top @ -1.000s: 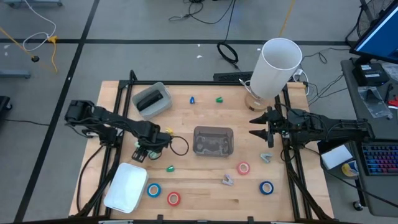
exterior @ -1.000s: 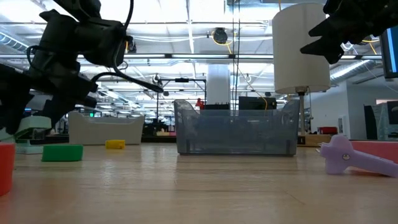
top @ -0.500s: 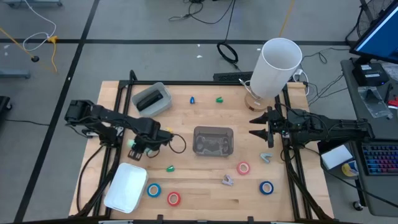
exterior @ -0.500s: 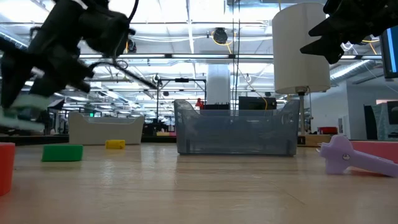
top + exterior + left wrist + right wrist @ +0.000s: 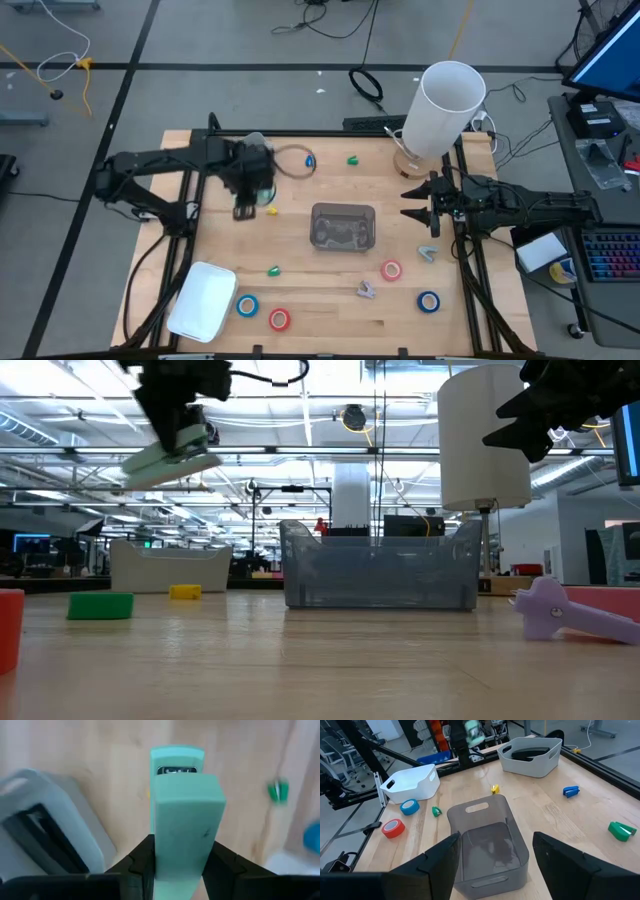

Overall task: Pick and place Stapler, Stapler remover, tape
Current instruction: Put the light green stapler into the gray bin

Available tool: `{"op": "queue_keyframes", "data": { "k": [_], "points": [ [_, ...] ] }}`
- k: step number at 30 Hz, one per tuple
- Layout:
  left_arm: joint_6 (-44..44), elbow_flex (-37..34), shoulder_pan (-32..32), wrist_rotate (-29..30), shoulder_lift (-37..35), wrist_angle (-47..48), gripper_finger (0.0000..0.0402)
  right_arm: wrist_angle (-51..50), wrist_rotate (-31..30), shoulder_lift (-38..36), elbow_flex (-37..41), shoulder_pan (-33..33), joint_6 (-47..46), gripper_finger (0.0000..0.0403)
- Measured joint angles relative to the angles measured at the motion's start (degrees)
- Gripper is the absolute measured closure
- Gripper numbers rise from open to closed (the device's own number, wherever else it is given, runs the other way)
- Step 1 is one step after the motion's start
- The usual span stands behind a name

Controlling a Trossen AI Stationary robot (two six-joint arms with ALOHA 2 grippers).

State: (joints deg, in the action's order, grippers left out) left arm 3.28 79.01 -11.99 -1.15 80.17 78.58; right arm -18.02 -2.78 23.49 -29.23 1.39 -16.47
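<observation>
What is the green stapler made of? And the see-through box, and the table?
The stapler looks like smooth matte mint plastic, with a shiny metal bit at its tip. The see-through box seems to be smoky clear plastic, since you can see the table through it. The table looks like pale wood, with planks and grain lines.

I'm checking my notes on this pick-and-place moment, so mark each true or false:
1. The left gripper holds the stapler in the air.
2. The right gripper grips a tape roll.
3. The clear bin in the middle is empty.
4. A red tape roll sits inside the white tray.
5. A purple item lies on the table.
1. True: the left gripper clamps the mint stapler above the table.
2. False: the right gripper is open and empty, waiting at the right side.
3. True: the clear bin holds nothing.
4. False: the red tape roll lies on the table beside the white tray.
5. True: the purple item rests on the wood.
</observation>
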Motion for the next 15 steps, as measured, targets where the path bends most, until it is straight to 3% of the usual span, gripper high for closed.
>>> {"op": "queue_keyframes", "data": {
  "k": [9,15],
  "points": [
    [1.01,0.82,-11.68,14.44,1.68,-5.23,0.0280,0.00,0.02,0.00,0.00,0.01,0.00,0.0161],
    [4.79,0.81,-20.04,14.65,6.81,-8.85,0.0280,0.00,-0.03,-0.01,0.00,0.01,0.06,0.0161]
  ]
}}
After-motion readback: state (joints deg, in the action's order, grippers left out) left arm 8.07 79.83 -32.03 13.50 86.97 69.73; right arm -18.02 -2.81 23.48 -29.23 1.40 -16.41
